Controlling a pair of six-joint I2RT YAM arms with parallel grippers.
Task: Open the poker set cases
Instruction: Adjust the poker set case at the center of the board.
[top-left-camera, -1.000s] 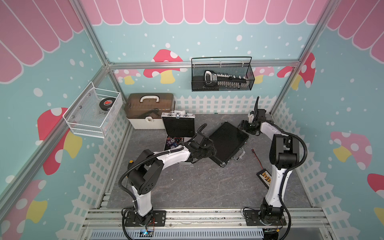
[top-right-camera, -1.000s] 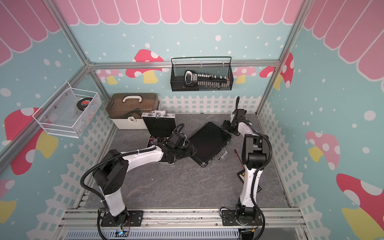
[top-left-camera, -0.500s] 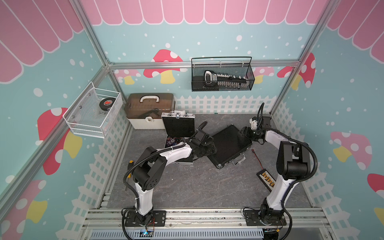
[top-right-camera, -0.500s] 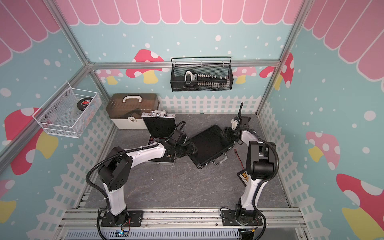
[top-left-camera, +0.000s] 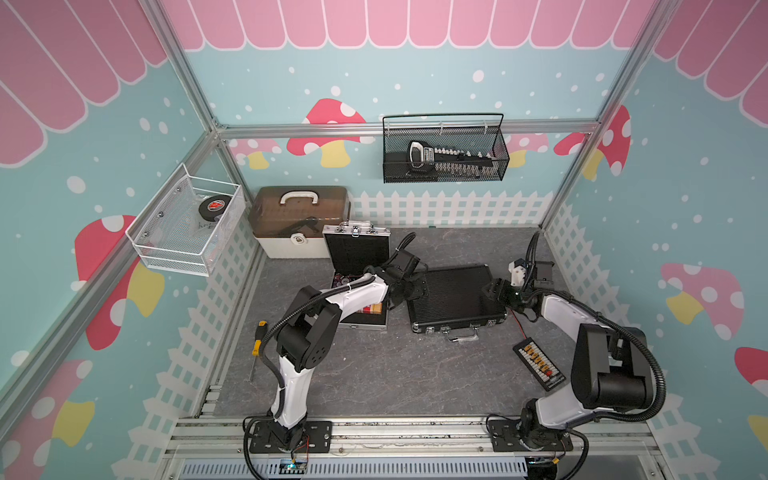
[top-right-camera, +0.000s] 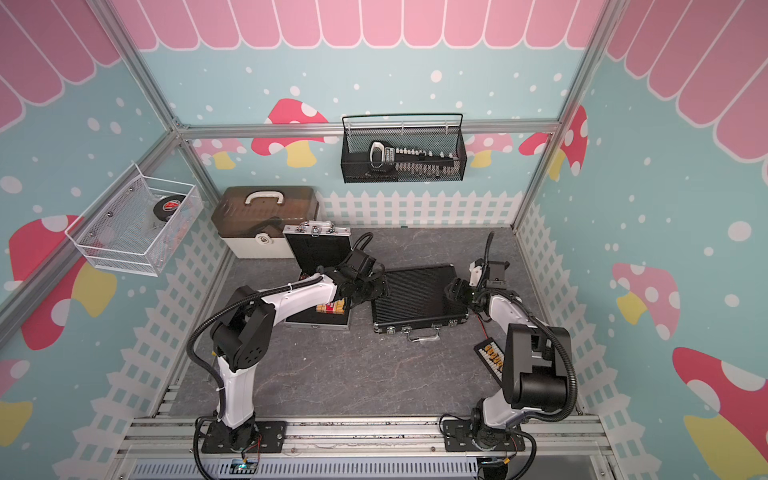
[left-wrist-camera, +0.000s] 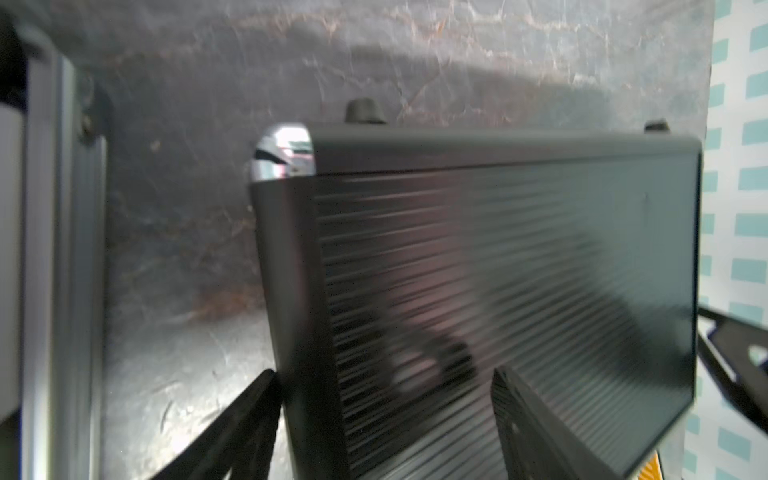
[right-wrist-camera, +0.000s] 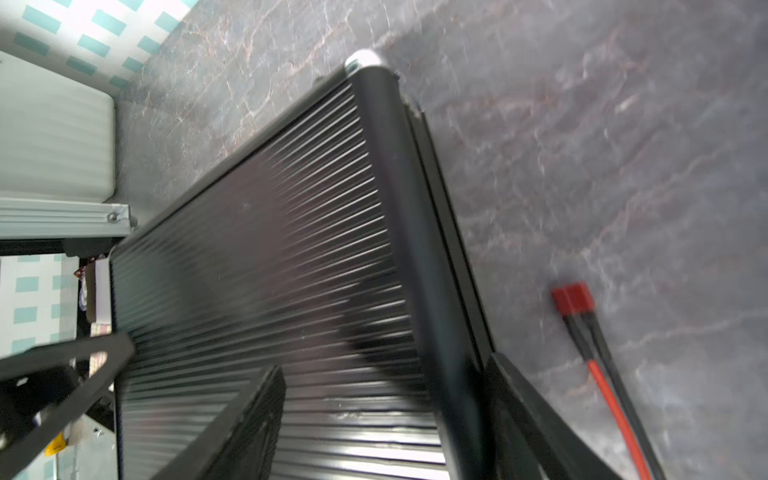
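Observation:
The larger black ribbed case (top-left-camera: 455, 297) (top-right-camera: 415, 295) lies flat and closed mid-table, its handle (top-left-camera: 461, 337) toward the front. My left gripper (top-left-camera: 415, 286) (left-wrist-camera: 382, 374) stands open astride its left edge, one finger (left-wrist-camera: 249, 415) beside the wall and the other over the ribbed lid. My right gripper (top-left-camera: 496, 291) (right-wrist-camera: 386, 365) is open astride the right edge in the same way. The smaller silver case (top-left-camera: 356, 249) (top-right-camera: 320, 249) stands open at the left, lid upright, with its base (top-left-camera: 365, 322) partly hidden under my left arm.
A beige box with a brown lid (top-left-camera: 297, 220) sits at the back left. A screwdriver (top-left-camera: 257, 340) lies by the left fence. A black connector board (top-left-camera: 539, 365) and a red wire (right-wrist-camera: 602, 374) lie right of the black case. Wire baskets (top-left-camera: 444, 153) (top-left-camera: 187, 224) hang on the walls.
The black case has turned from a diagonal lie to square with the table front. My right gripper came from the back right to its right edge; the left stayed at its left edge.

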